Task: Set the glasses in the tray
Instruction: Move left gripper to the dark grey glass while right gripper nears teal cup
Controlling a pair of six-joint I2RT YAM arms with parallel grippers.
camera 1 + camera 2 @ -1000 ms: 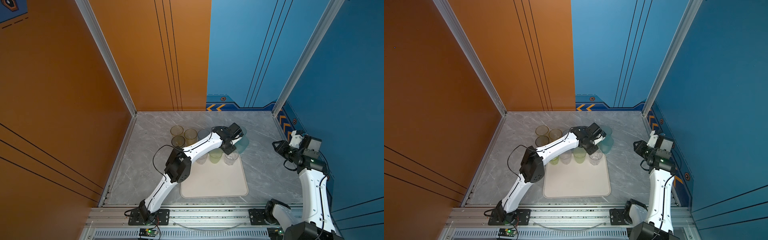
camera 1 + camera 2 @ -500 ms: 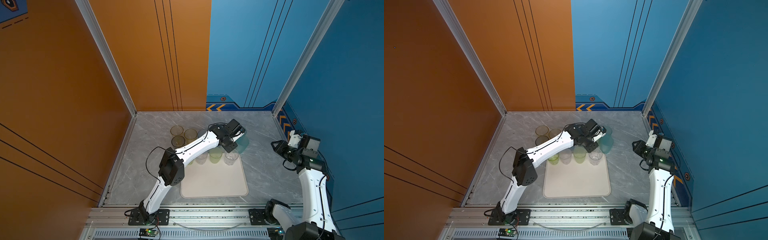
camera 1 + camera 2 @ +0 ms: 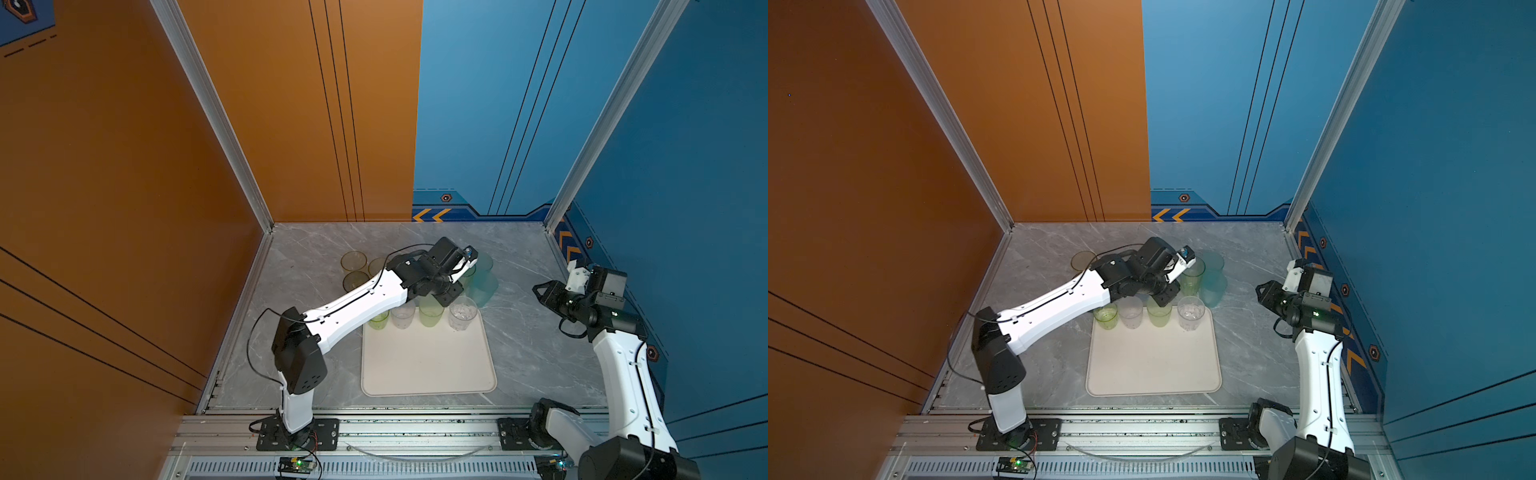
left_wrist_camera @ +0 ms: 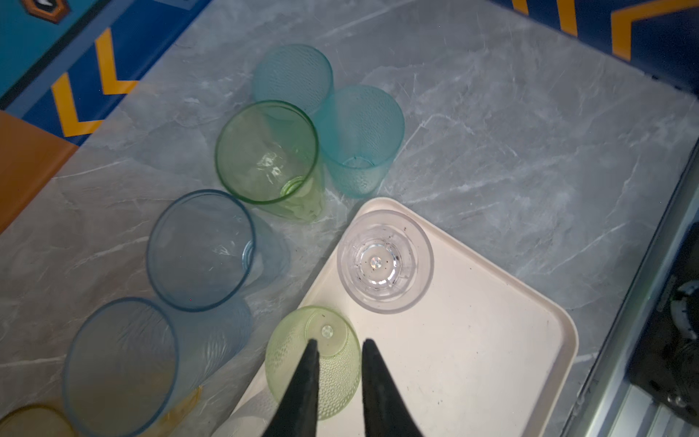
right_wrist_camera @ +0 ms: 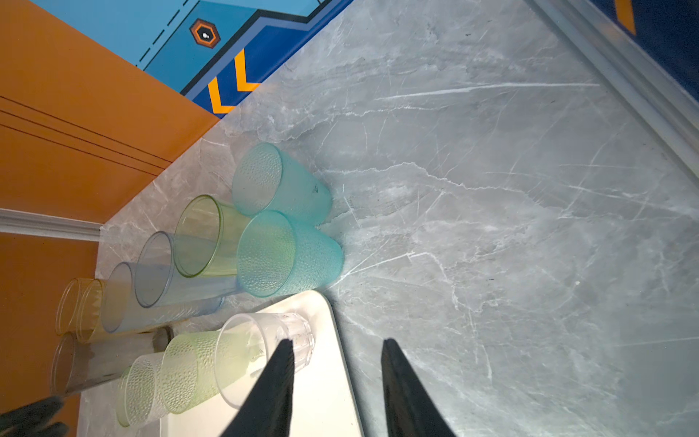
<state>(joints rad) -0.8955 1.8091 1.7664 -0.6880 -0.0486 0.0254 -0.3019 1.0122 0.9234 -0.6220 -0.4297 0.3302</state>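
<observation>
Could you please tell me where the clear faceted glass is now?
The clear faceted glass stands in the tray's far right corner in both top views, beside a pale green glass.

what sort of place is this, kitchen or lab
Most likely a robot test booth, not a kitchen: the left arm and right arm are bolted to a metal rail, and panel walls box in the table.

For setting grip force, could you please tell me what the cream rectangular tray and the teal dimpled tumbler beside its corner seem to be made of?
Cream rectangular tray: probably matte plastic; opaque, moulded rounded rim, dull sheen.
Teal dimpled tumbler: likely frosted translucent plastic, possibly glass; thin wall, moulded dimples.
</observation>
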